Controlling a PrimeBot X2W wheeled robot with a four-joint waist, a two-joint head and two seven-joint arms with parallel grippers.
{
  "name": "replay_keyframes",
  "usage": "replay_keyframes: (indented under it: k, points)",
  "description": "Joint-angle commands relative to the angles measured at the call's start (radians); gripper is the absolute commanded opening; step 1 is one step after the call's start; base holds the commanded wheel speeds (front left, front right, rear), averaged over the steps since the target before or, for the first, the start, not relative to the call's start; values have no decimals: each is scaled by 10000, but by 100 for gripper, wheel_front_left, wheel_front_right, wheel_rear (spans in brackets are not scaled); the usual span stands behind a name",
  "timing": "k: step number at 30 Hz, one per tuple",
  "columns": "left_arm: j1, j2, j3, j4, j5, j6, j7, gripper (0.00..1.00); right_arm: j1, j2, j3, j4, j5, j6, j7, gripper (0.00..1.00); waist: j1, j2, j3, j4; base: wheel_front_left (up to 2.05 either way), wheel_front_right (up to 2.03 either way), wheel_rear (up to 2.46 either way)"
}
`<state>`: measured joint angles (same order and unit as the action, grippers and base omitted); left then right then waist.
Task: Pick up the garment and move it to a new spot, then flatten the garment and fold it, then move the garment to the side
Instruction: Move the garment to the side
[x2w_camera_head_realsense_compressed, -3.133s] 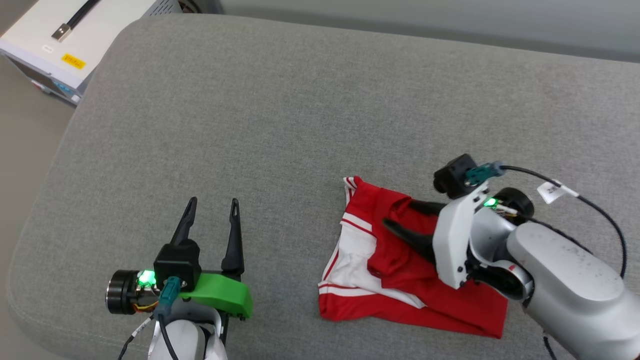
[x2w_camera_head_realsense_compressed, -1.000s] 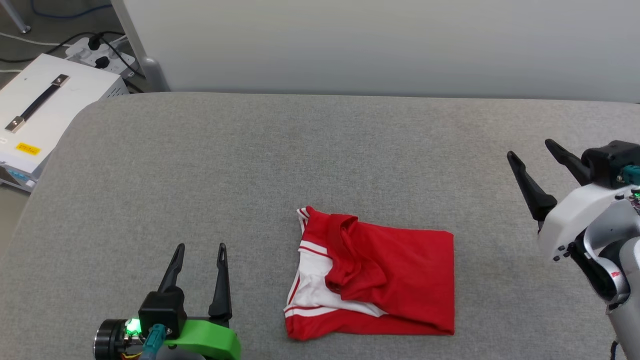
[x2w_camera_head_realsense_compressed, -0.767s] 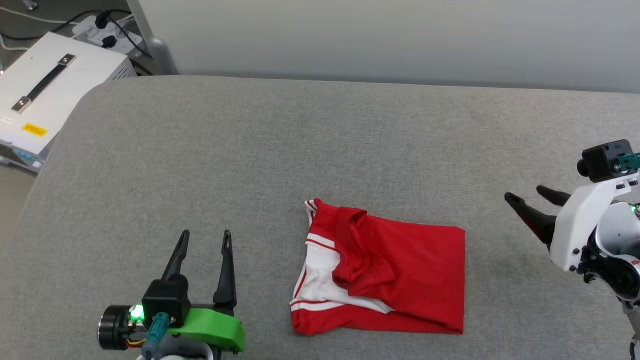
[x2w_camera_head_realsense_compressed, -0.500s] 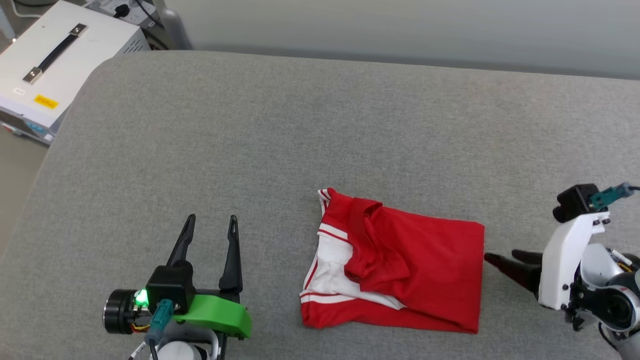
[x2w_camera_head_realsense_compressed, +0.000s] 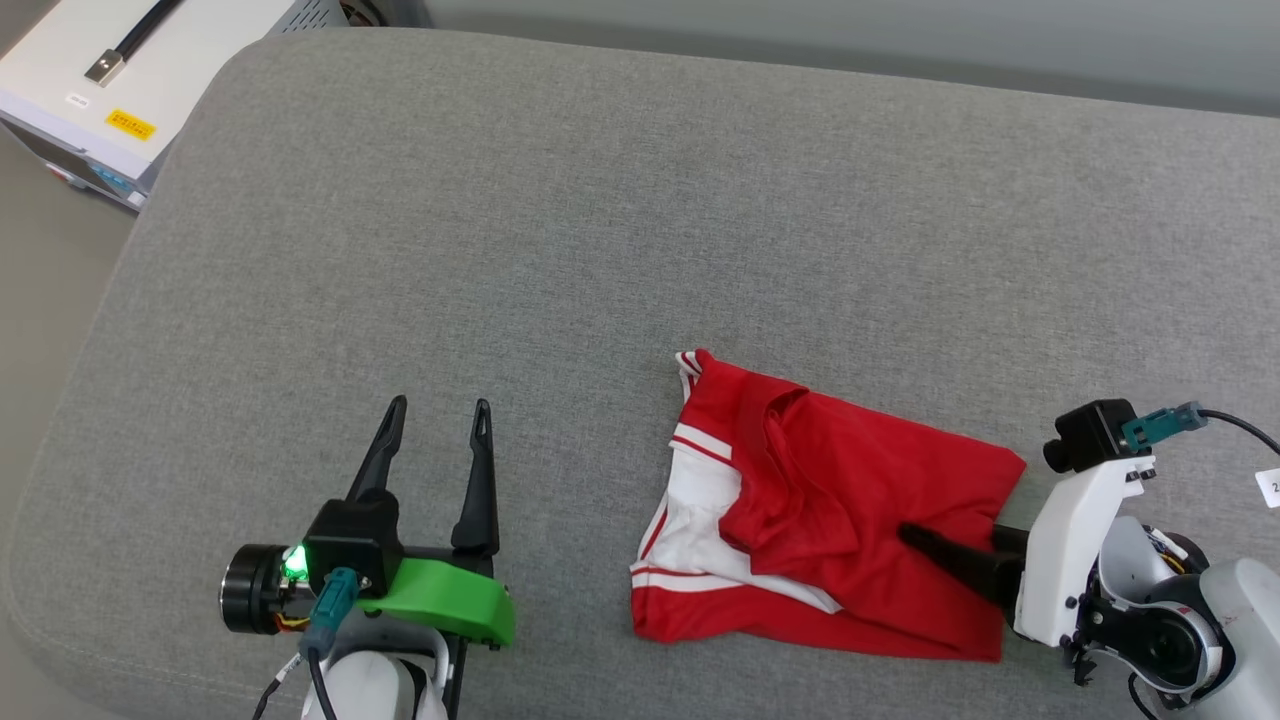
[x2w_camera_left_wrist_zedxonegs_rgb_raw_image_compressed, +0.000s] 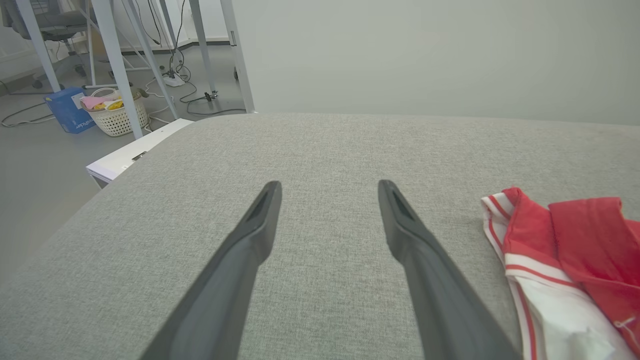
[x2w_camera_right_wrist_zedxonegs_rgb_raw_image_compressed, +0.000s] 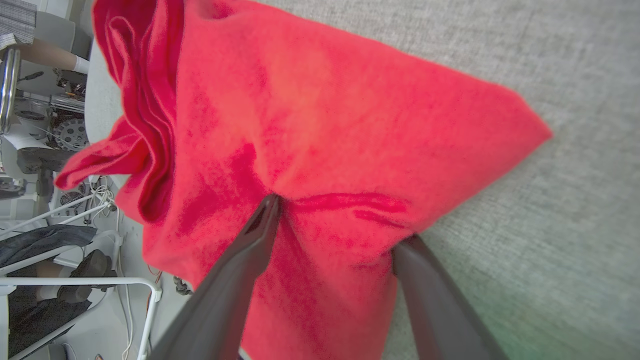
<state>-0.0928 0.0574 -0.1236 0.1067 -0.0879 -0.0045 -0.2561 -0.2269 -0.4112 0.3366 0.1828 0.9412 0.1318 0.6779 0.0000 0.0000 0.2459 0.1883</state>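
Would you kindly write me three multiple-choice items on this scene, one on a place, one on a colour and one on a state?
1. Where does the garment lie relative to the left gripper?
A. Between its fingers
B. To its right, on the grey cushion
C. To its left, on the floor

2. What colour is the garment's sleeve?
A. Blue
B. Black
C. White with red stripes

3. How does the right gripper stand?
A. Open, one finger on top of the garment
B. Shut, away from the garment
C. Shut on the sleeve

Answers:
1 B: the head view shows it lying on the cushion, to the right of the left gripper.
2 C: the sleeve is white, edged with red stripes.
3 A: the right wrist view shows spread fingers, one lying on the red cloth.
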Motion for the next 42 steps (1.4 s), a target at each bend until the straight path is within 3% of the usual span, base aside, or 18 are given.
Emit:
replay_keyframes:
  k: [1,2,12,18,25,33,42]
  points:
    - [-171,-57,0,41,-11,-25,-57,100,114,111,295,192,-136,-11,-109,25,0,0,3,33,0,0,0]
    - [-173,-58,7,59,-16,-21,-57,100,76,71,360,163,-195,-11,-276,0,0,0,-14,32,0,0,0]
    - [267,-64,150,268,-5,-9,-57,100,-735,-639,1095,-725,-393,-11,-1655,0,0,0,-826,-527,0,0,0]
    - [537,-65,342,167,23,-5,-57,100,-1164,-1978,1873,-1984,-1041,-11,-1526,0,0,0,-1205,-1369,0,0,0]
    - [595,-64,619,-107,47,15,-57,100,-1526,-3005,1616,-2544,-632,-11,-870,0,0,0,-1036,-2586,0,0,0]
    - [25,98,802,-565,278,-55,-57,100,-2253,-4094,1064,-1891,-892,-11,-538,0,0,0,184,-3439,0,0,0]
    - [-1184,454,705,-922,578,-291,-57,100,-3415,-5256,445,327,-1919,-11,-1093,0,0,0,1759,-3286,0,0,0]
